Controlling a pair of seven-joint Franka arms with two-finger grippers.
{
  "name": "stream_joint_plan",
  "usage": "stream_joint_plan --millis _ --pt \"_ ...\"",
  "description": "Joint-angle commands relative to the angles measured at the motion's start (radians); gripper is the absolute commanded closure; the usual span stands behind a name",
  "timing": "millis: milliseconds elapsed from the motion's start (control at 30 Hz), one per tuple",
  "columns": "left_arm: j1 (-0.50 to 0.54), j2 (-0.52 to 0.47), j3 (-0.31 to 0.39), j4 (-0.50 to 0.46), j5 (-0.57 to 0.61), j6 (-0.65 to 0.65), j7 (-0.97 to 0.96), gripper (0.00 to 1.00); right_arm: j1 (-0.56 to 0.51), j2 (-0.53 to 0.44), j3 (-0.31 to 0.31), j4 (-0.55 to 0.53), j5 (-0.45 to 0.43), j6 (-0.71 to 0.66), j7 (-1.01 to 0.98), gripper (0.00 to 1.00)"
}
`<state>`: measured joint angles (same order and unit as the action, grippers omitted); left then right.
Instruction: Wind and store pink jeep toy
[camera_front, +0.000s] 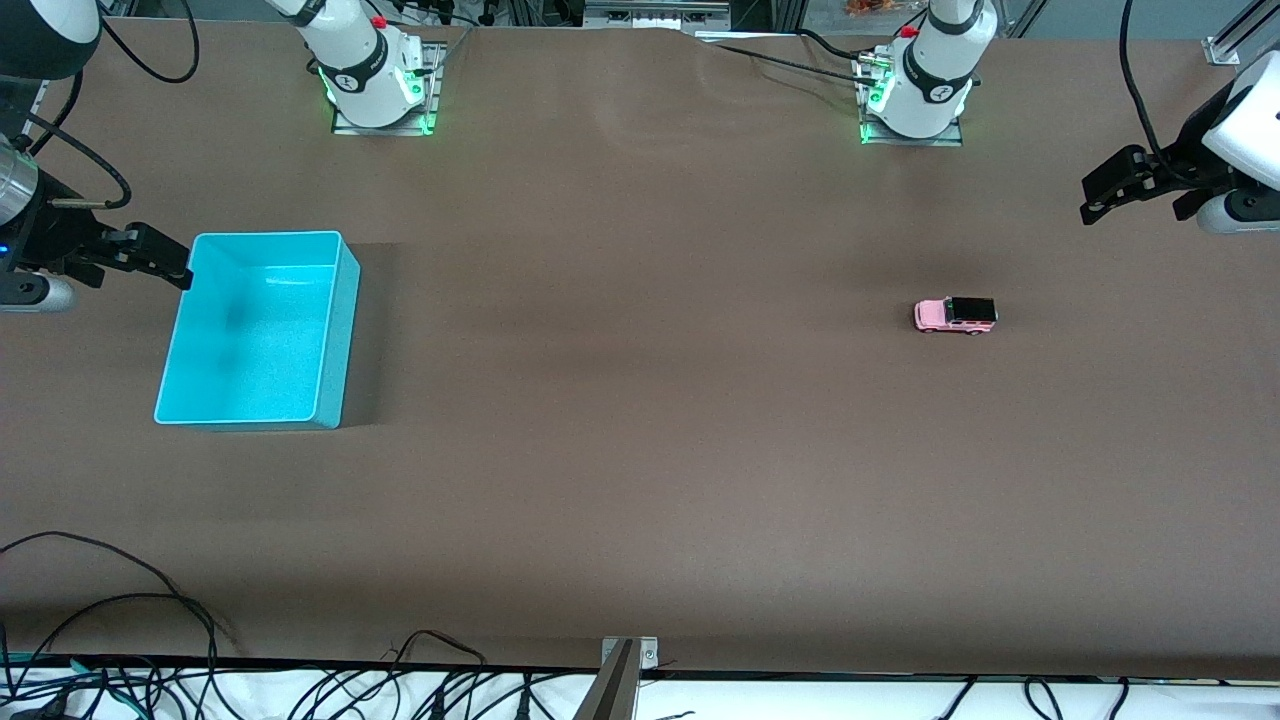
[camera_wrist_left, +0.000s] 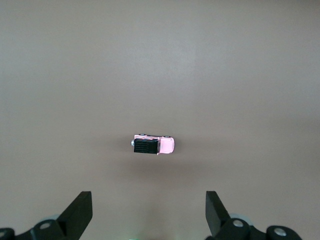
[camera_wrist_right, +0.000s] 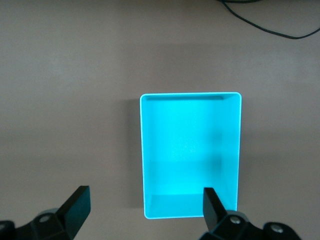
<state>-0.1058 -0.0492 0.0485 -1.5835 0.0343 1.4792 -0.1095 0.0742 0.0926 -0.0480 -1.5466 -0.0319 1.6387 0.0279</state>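
1. We saw the tiny boxy pink jeep toy with a black roof and dark wheels (camera_front: 956, 314) standing upright on its wheels on the brown worktop (camera_front: 640, 450), toward the left arm's end, with bare surface on every side of it.
2. The left pincer (camera_front: 1100, 195) hung high over the worktop toward that same end, apart from the toy; its fingers (camera_wrist_left: 80, 210) stood spread wide and held nothing.
3. We found the rectangular turquoise plastic bin (camera_front: 335, 330) toward the right arm's end, well apart from the toy, its inside bare and its rim unobstructed.
4. The right pincer (camera_front: 160, 258) hovered just at the bin's corner, on the side toward that end of the worktop; its fingers (camera_wrist_right: 75, 207) were likewise spread, gripping nothing.
5. Between bin and toy we saw a broad stretch of open worktop.
6. Loose black cables (camera_front: 150, 620) lay along the worktop edge nearest the front camera.
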Motion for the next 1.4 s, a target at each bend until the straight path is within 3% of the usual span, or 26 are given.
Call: stream_joint_plan --millis 0,167,433,633,833,1267,1367 --pt "-0.006 0.006 -0.007 0.027 -0.013 -0.023 -0.001 0.00 0.004 -0.004 0.000 0.010 -0.005 -0.002 0.007 0.00" --pt "-0.006 -0.020 -0.010 -0.006 -0.014 -0.014 0.001 0.00 0.004 -0.004 0.000 0.010 -0.005 0.003 0.007 0.00" --pt "0.034 -0.127 -0.018 -0.180 -0.014 0.116 0.002 0.00 0.004 -0.004 0.000 0.006 -0.005 0.007 0.007 0.00" --pt "0.066 -0.165 -0.018 -0.245 -0.013 0.127 0.001 0.00 0.004 -0.004 0.000 0.006 -0.005 0.007 0.007 0.00" --pt "0.106 -0.167 -0.009 -0.303 -0.013 0.139 0.001 0.00 0.004 -0.004 0.000 0.006 -0.005 0.007 0.007 0.00" --pt "0.123 -0.169 -0.009 -0.495 -0.013 0.322 -0.001 0.00 0.004 -0.004 0.000 0.006 -0.006 0.007 0.007 0.00" --pt "0.123 -0.167 -0.007 -0.500 -0.011 0.328 0.001 0.00 0.003 -0.004 0.000 0.006 -0.005 0.007 0.007 0.00"
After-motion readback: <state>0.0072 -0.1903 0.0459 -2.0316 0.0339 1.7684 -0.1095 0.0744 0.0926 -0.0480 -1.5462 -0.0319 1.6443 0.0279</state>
